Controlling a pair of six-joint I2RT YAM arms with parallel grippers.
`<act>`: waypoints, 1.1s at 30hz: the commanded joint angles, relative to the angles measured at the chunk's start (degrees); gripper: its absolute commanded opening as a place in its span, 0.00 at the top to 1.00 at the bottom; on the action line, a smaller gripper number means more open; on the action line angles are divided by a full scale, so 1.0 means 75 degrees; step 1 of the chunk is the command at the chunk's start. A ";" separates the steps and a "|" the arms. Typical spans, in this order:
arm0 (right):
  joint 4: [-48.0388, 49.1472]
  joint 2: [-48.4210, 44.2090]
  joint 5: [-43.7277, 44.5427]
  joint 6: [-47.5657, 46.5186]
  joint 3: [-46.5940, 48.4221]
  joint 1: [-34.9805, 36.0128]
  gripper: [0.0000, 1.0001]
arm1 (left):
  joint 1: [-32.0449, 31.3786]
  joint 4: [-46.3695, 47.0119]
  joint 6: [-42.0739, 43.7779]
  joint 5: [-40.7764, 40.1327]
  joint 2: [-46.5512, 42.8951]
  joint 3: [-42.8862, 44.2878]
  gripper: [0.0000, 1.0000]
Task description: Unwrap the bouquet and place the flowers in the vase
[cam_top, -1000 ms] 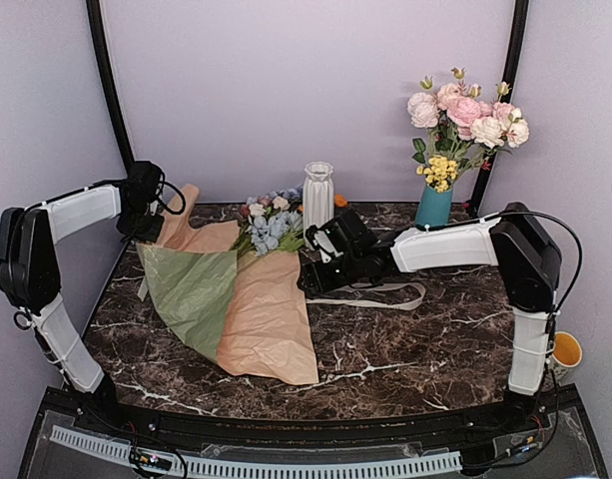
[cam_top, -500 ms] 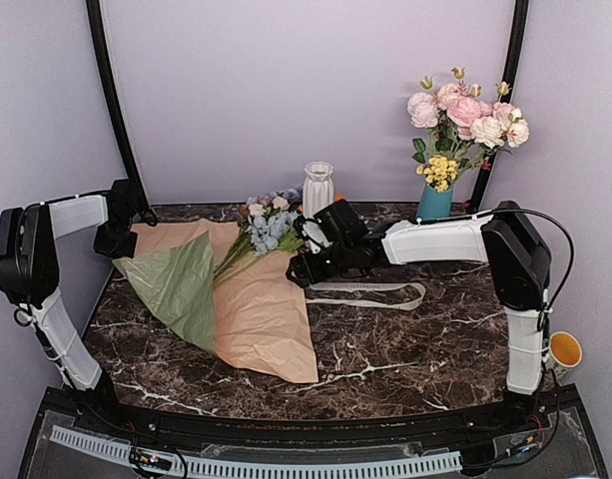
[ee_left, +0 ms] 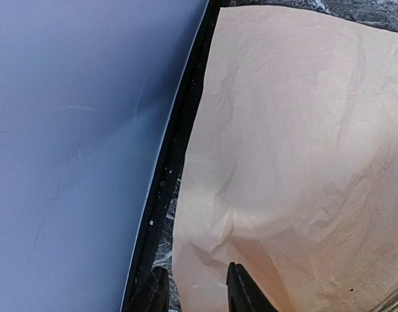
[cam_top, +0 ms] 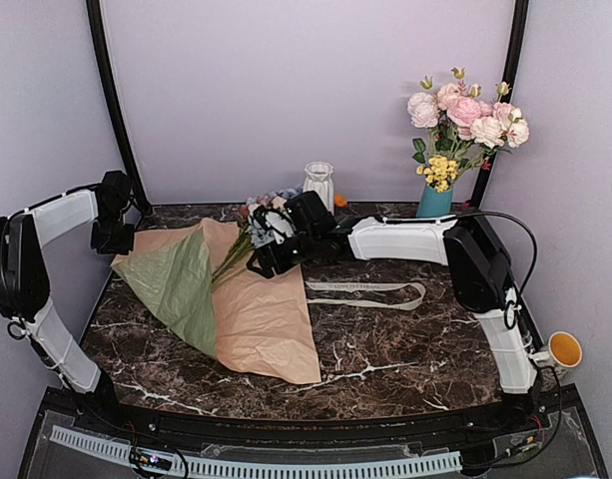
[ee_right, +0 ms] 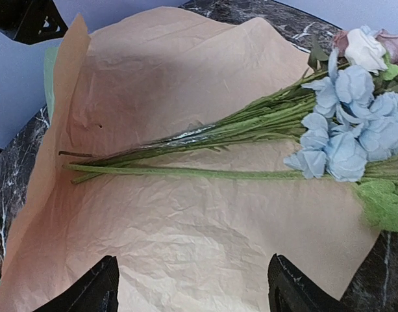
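Two grippers show fingers apart. The right gripper (ee_right: pixel 192 276), spread wide and empty, hovers over the tan paper (ee_right: pixel 186 214), where the flowers (ee_right: pixel 341 130) lie loose. The left gripper (ee_left: pixel 197 289), slightly parted, straddles the paper's far-left edge. The vase (cam_top: pixel 318 185) stands just to the right of the blooms.

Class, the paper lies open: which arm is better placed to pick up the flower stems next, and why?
Probably right: the right gripper, open, hovers close to the stems; the left gripper sits at the paper edge by the wall.
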 commanded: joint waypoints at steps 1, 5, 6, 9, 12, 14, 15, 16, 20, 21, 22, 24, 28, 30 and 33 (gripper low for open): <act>-0.0144 0.0634 0.0105 -0.0123 0.0805 0.0367 0.23 | -0.0023 -0.0311 -0.0129 0.0223 -0.0607 -0.0378 0.67; -0.0577 0.1388 0.0038 -0.0444 0.1849 0.0695 0.24 | -0.0017 -0.0417 -0.0144 0.0159 -0.0959 -0.0690 0.67; -0.0682 0.1558 -0.0016 -0.0567 0.2114 0.0804 0.24 | -0.0017 -0.0454 -0.0171 0.0154 -0.1063 -0.0701 0.67; -0.0729 0.1915 -0.0216 -0.0881 0.2560 0.1137 0.24 | -0.0023 -0.0563 -0.0255 0.0234 -0.1411 -0.0649 0.66; -0.0529 0.1892 -0.0684 -0.1258 0.2516 0.1430 0.24 | -0.0018 -0.0763 -0.0372 0.0355 -0.1771 -0.0425 0.65; -0.0581 0.1867 -0.0881 -0.1546 0.2493 0.1616 0.24 | -0.0017 -0.1090 -0.0667 0.0440 -0.1951 -0.0110 0.64; -0.0643 0.1848 -0.0916 -0.1711 0.2492 0.1710 0.24 | -0.0023 -0.1194 -0.0827 0.0595 -0.2046 0.0006 0.64; -0.0699 0.1812 -0.0932 -0.1856 0.2471 0.1823 0.24 | -0.0018 -0.1242 -0.0995 0.0768 -0.2129 0.0097 0.64; -0.0803 0.1680 -0.0991 -0.2336 0.2328 0.2174 0.23 | -0.0018 -0.1179 -0.1475 0.1642 -0.2337 0.0477 0.63; -0.0836 0.1666 -0.0993 -0.2400 0.2319 0.2215 0.23 | -0.0035 -0.1223 -0.1577 0.1831 -0.2339 0.0654 0.63; -0.0854 0.1652 -0.1018 -0.2487 0.2318 0.2257 0.23 | -0.0038 -0.1274 -0.1663 0.1967 -0.2340 0.0825 0.63; -0.0888 0.1619 -0.1019 -0.2653 0.2324 0.2354 0.23 | -0.0100 -0.1256 -0.1746 0.2231 -0.2349 0.1186 0.63; -0.0918 0.1605 -0.1027 -0.2916 0.2317 0.2499 0.23 | -0.0267 -0.1122 -0.1775 0.2772 -0.2389 0.1662 0.63; -0.0919 0.1593 -0.0979 -0.3010 0.2331 0.2557 0.23 | -0.0409 -0.0922 -0.1696 0.3190 -0.2446 0.1788 0.63; -0.0949 0.1586 -0.0951 -0.3063 0.2333 0.2640 0.23 | -0.0670 -0.0710 -0.1579 0.3582 -0.2496 0.1939 0.63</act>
